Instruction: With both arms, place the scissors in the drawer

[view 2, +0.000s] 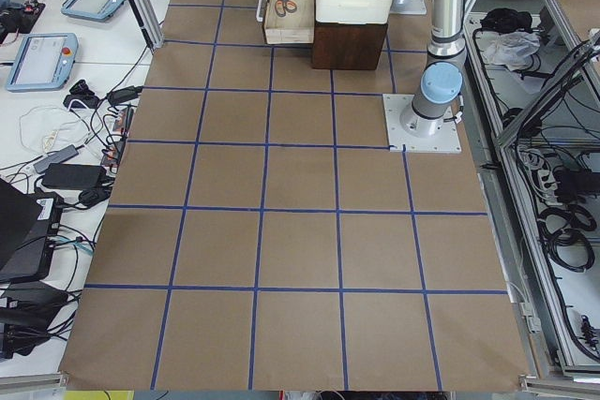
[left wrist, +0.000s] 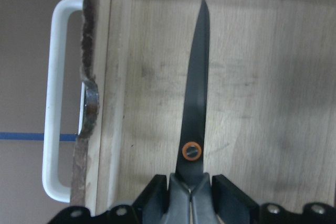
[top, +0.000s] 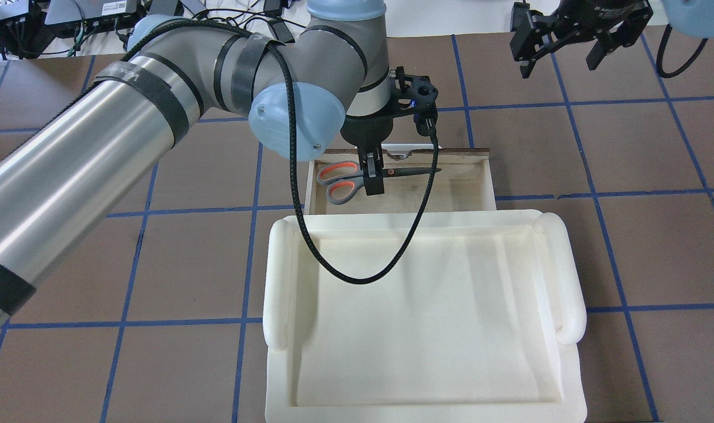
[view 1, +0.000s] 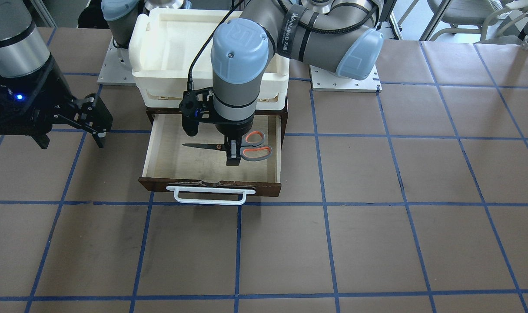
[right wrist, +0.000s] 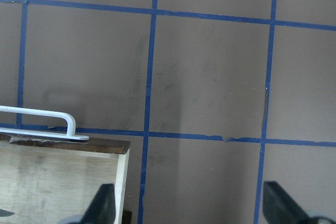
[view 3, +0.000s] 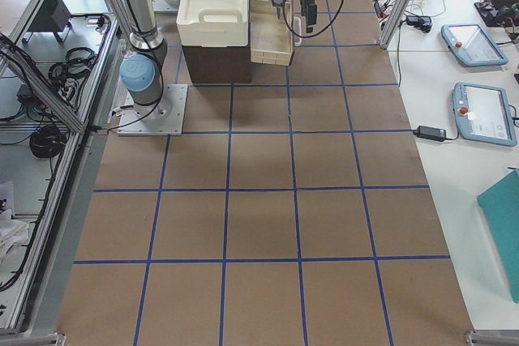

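Note:
The scissors (view 1: 255,146) have grey handles with orange-red inner loops and slim blades (top: 412,171). My left gripper (view 1: 233,158) is shut on them near the pivot and holds them above the open drawer (view 1: 211,186). They do not touch its floor. In the left wrist view the fingers (left wrist: 152,200) clamp the scissors (left wrist: 195,103) over the pale drawer floor (left wrist: 273,103), with the white handle (left wrist: 52,103) at left. My right gripper (view 1: 72,141) is open and empty, off to the side of the drawer front, and shows wide open in the overhead view (top: 559,59).
A cream-white plastic tray (top: 427,317) sits on top of the brown cabinet behind the drawer (view 1: 168,43). The drawer's corner and handle show in the right wrist view (right wrist: 63,182). Brown table paper with blue tape lines (view 1: 376,217) surrounds the cabinet.

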Tool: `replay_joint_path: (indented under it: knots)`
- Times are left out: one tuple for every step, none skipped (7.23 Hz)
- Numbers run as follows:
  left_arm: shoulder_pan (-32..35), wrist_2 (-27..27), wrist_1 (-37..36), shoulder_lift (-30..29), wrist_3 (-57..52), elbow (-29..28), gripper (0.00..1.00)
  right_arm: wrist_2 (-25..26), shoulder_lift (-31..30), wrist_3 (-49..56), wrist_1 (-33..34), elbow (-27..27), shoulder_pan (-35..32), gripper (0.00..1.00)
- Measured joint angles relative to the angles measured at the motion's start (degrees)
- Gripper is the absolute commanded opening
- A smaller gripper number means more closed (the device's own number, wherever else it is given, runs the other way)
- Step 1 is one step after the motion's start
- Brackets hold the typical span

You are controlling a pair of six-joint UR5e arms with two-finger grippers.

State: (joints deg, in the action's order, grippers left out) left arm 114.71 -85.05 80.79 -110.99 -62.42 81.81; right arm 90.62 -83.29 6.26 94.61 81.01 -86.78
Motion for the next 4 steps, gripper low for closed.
replay_joint_path:
  knots:
    - [0.9,-0.8,0.0,-0.4,0.3,0.1,0.07,-0.6,-0.6,-0.8,-0.3,0.0,0.0,1.0]
    - [1.6,-1.0,0.1,-0.7,0.5,0.3,0.07,-0.7,-1.3,-1.1,-1.0,0.0,-0.1,1.0]
    - [2.0,-1.2,0.1,-0.8,0.5,0.5,0.07,-0.7,-1.8,-1.2,-1.6,0.0,-0.2,1.0]
    - [2.2,-1.3,0.2,-0.8,0.4,0.7,0.08,-0.9,-2.0,-1.2,-1.9,0.0,-0.3,1.0]
